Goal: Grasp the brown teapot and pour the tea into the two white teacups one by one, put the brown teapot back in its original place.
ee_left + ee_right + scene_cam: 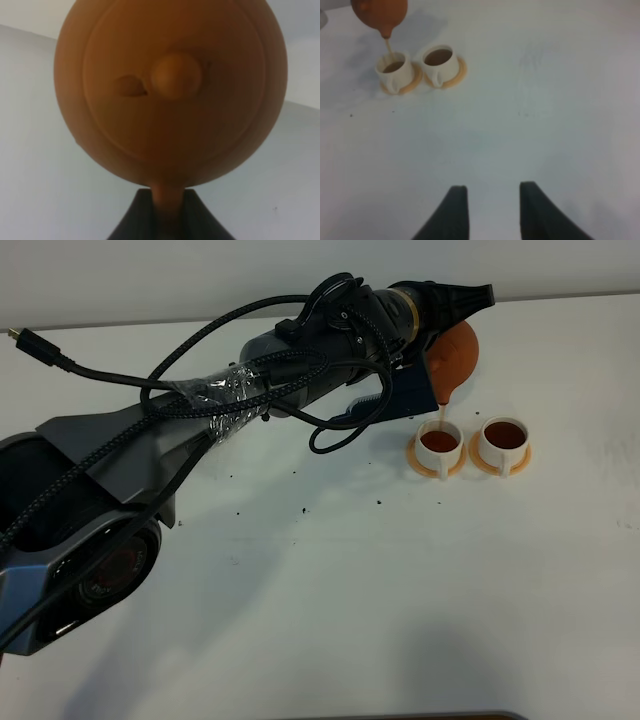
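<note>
Caught mid-pour! Found the brown teapot [462, 348] up in the air at the far right of the table [350, 620], tipped spout-down right above the left teacup [440, 440]. Watched a thin stream of tea [441, 412] drop from the spout into that cup. Saw the left gripper [437, 340] clamped tight on the teapot's handle, jaws nearly closed (handle pinched between dark fingers [132, 227] in the left wrist view, lid and knob square to the lens). Spotted the right gripper [491, 195] well apart from the cups, jaws parted, nothing between them.

Reckoned the job well past halfway. Counted the right teacup [504, 438] as done: filled high with dark reddish-brown tea, upright on the right saucer [525, 458]. Judged the left teacup only partly filled, level seemingly lower than its neighbour's, upright on the left saucer [413, 455], just beside the other. Noted no puddle around either saucer (only a few dark specks [303, 510] nearer the middle of the table).

Left to do: finish this second pour, bring the teapot level, set it back on its coaster. Hunted for that coaster and could not find it in any view; possibly hidden behind the left arm [200, 410], impossible to say.
</note>
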`<state>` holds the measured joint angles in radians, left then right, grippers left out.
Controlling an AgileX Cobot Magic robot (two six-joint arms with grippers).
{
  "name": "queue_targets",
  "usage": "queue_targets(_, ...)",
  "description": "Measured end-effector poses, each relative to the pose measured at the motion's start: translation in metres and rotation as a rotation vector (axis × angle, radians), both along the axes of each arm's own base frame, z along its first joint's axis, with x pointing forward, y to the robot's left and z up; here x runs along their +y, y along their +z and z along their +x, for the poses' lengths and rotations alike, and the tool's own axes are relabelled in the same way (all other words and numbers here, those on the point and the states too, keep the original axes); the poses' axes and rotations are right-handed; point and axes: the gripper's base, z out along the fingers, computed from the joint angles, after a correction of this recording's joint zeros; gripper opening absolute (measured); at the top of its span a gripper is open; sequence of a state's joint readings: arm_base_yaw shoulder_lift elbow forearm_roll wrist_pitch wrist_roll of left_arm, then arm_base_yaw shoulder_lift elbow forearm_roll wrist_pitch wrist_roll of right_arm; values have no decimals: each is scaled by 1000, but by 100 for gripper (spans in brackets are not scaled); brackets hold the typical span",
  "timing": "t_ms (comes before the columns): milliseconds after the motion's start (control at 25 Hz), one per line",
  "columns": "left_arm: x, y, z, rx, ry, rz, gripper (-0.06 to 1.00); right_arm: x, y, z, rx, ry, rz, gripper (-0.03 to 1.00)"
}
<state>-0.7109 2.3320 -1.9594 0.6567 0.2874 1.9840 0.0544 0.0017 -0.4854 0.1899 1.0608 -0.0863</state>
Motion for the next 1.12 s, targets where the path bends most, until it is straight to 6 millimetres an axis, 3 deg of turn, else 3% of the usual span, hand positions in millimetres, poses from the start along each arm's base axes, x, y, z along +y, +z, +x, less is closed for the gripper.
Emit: queue_targets(1120, -2, 0, 0, -27, -40, 26, 10, 0, 0, 0, 0, 0, 0, 24)
